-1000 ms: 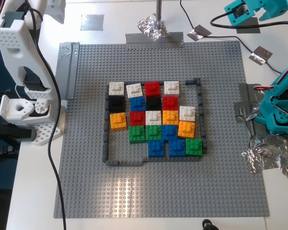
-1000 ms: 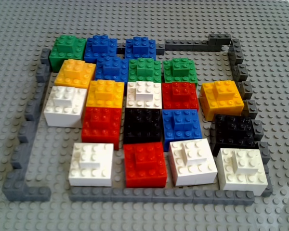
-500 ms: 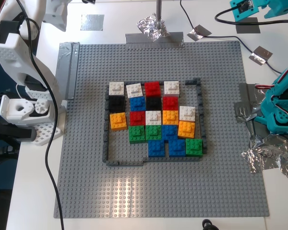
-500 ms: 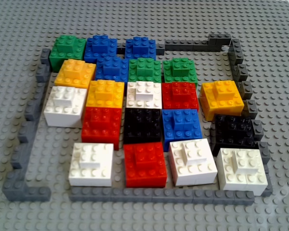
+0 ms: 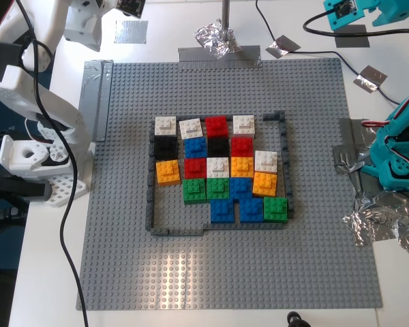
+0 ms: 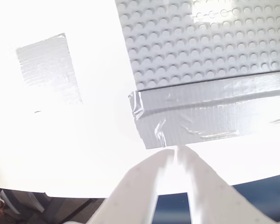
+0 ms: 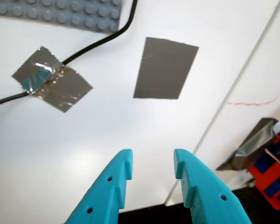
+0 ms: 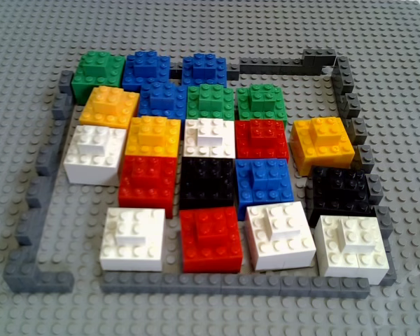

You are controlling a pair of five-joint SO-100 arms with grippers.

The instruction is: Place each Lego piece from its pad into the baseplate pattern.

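- My first gripper (image 7: 151, 175) is held open, empty — a bare grey pad (image 7: 165, 68) is seen just ahead.
- My second gripper (image 6: 175, 163) is nearly closed, empty, beside the baseplate's tape strip (image 6: 200, 116).

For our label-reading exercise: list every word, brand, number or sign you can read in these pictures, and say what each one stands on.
None: no readable text shows in any view.
The bricks in the baseplate pattern carry stud marks too small to read.
The grey pad is blank.
A thin red line on the white table forms no letter or number.
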